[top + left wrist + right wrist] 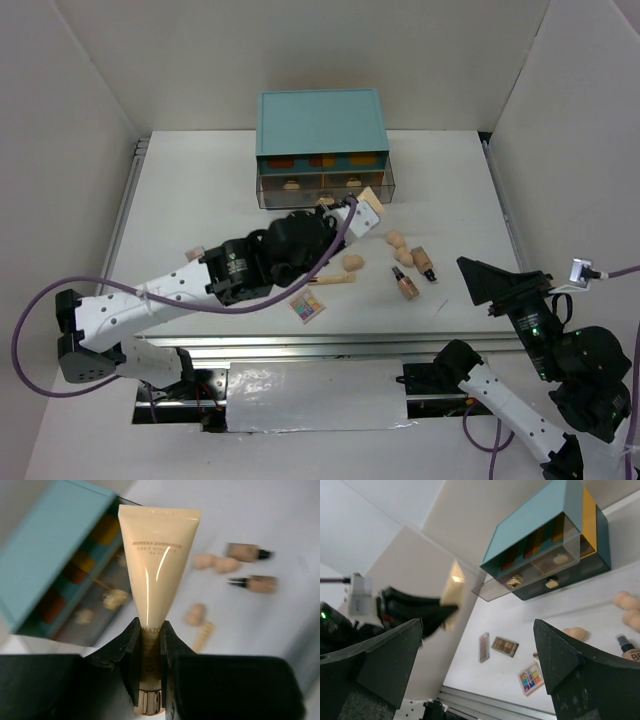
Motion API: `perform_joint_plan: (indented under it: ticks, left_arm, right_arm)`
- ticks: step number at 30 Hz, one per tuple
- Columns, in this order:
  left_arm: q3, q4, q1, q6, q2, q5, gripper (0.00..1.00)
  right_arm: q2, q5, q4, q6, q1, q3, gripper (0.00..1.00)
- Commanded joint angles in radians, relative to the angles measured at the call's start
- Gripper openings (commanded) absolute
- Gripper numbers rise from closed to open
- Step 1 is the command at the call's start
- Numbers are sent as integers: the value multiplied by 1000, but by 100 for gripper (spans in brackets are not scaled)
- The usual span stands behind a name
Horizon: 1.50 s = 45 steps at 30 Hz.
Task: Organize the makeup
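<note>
My left gripper [352, 214] is shut on a beige tube [370, 208], held above the table just in front of the teal chest's open clear drawer [325, 186]. The left wrist view shows the tube [159, 555] clamped near its gold cap. On the table lie peach sponges [400, 247], two brownish bottles [405, 284], a slim stick [335, 280] and a square multicolour palette [308, 308]. Two rectangular eyeshadow palettes [504, 646] show in the right wrist view; the left arm hides them from above. My right gripper [480, 285] is open and empty, at the right.
The teal chest of drawers [320, 130] stands at the back centre, its clear upper drawer pulled out and empty. White walls enclose the table. A metal rail [320, 350] runs along the near edge.
</note>
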Motion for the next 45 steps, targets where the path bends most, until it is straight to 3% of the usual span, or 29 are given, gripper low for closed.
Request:
perform_joint_plan:
  ticks: [1, 4, 7, 14, 19, 22, 25, 26, 27, 29, 30, 35, 38, 41, 45]
  left_arm:
    - [-13, 178, 133, 388, -40, 127, 6]
    - [-6, 252, 262, 505, -33, 218, 6]
    - [89, 218, 429, 542, 83, 350, 7]
    - [111, 301, 558, 570, 190, 450, 17]
    - [135, 319, 610, 548, 286, 513, 18]
    - [137, 341, 612, 547, 320, 514, 19]
    - [146, 348, 612, 541, 340, 530, 36]
    - [147, 356, 613, 533, 341, 528, 50]
    - [143, 382, 613, 521, 334, 527, 74]
    - [131, 413, 613, 490, 317, 496, 84]
    - [131, 437, 612, 479, 293, 491, 99]
    - [189, 437, 609, 322, 196, 469, 99]
    - [215, 353, 598, 226, 122, 512, 99]
    - [148, 220, 520, 255, 46, 537, 99]
    - [-18, 143, 332, 286, -51, 527, 96]
  right_arm:
    - [107, -48, 67, -35, 1, -3, 100]
    - [159, -111, 65, -38, 2, 11, 100]
    - [179, -175, 85, -35, 1, 2, 100]
    - [164, -203, 90, -24, 2, -38, 100]
    - [154, -186, 101, -33, 2, -44, 100]
    - [168, -179, 98, -49, 1, -30, 100]
    - [179, -171, 101, -59, 1, -26, 100]
    - [182, -170, 104, -61, 1, -29, 100]
    - [184, -168, 110, -62, 2, -35, 100]
    - [188, -169, 122, -66, 1, -42, 100]
    - [197, -173, 134, -67, 2, -47, 100]
    - [268, -197, 170, -72, 2, -70, 100]
    - [283, -219, 190, -72, 4, -79, 100]
    - [270, -242, 211, -76, 2, -90, 100]
    - [234, -257, 190, -79, 2, -79, 100]
